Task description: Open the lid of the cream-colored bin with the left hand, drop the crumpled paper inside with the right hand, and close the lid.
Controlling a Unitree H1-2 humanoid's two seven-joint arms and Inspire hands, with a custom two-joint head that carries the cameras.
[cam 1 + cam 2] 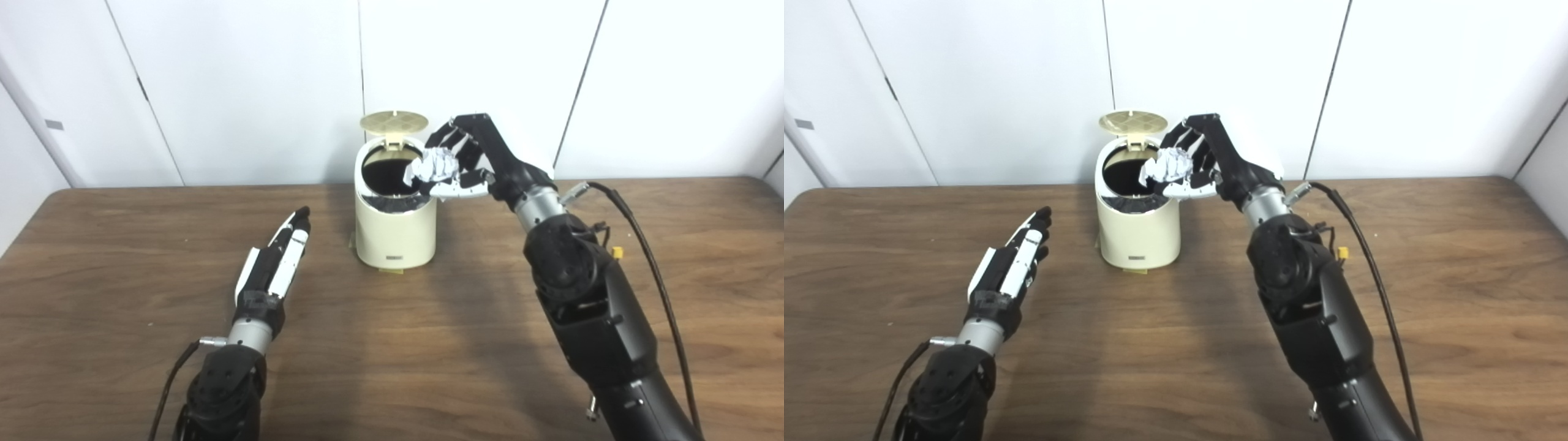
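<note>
The cream-colored bin [395, 236] stands on the table near the back, its round lid [394, 122] tipped up and standing open behind the dark mouth. My right hand [474, 160] hovers at the bin's right rim, shut on the crumpled paper [436, 166], a white ball that hangs over the right edge of the opening. My left hand [278, 260] lies low over the table to the left of the bin, fingers straight and together, holding nothing and apart from the bin.
The brown wooden table [392, 343] runs wide on both sides of the bin. White wall panels [245, 86] rise right behind it. A black cable [643, 245] trails along my right forearm.
</note>
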